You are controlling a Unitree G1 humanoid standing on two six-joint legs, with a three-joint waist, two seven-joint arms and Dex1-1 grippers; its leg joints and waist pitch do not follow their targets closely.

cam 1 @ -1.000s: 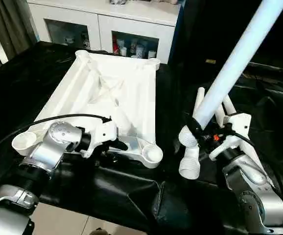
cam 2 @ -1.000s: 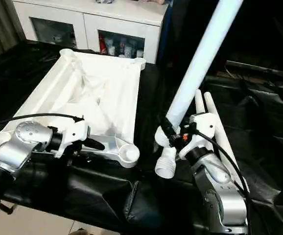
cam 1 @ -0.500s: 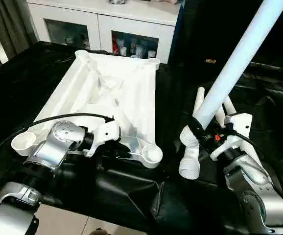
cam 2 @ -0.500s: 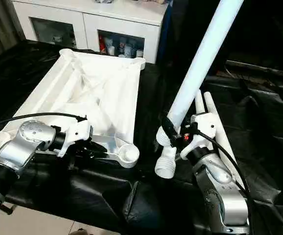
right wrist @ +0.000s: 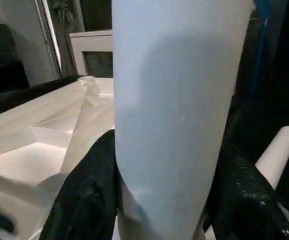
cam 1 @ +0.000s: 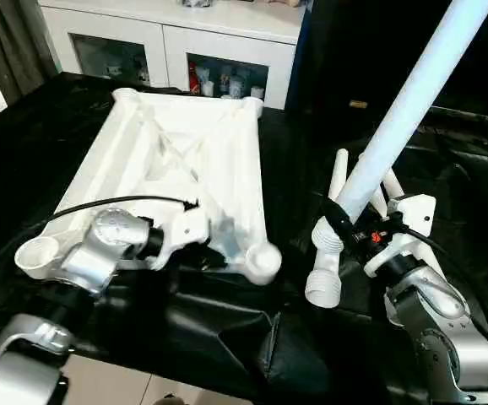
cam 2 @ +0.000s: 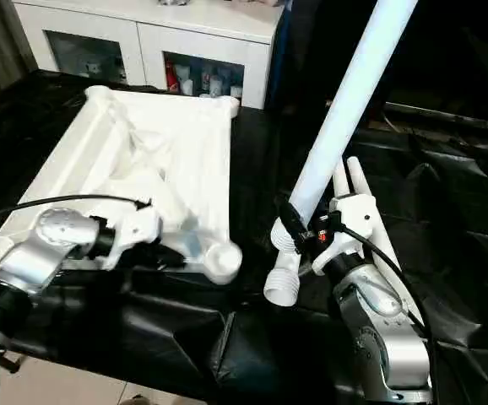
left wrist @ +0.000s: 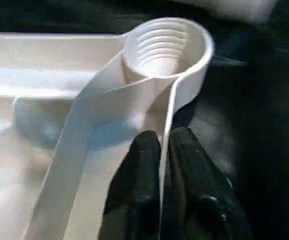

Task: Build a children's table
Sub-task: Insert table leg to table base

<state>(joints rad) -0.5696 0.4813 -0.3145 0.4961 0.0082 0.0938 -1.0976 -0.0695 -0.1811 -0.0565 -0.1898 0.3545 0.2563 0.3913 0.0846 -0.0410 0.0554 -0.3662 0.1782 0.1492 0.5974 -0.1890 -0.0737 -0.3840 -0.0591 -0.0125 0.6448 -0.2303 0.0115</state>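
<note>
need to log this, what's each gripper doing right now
left gripper: shut on the tabletop rim near a corner socket
right gripper: shut on a leg, held raised

It looks like a lived-in room at home pressed into use as a test space. A white sideboard (cam 1: 202, 34) with glass doors stands against the far wall, small bottles and jars (cam 1: 223, 84) on its shelf. A grey curtain (cam 1: 8, 42) hangs beside it. Black cloth (cam 1: 41, 135) covers the worktable.
</note>
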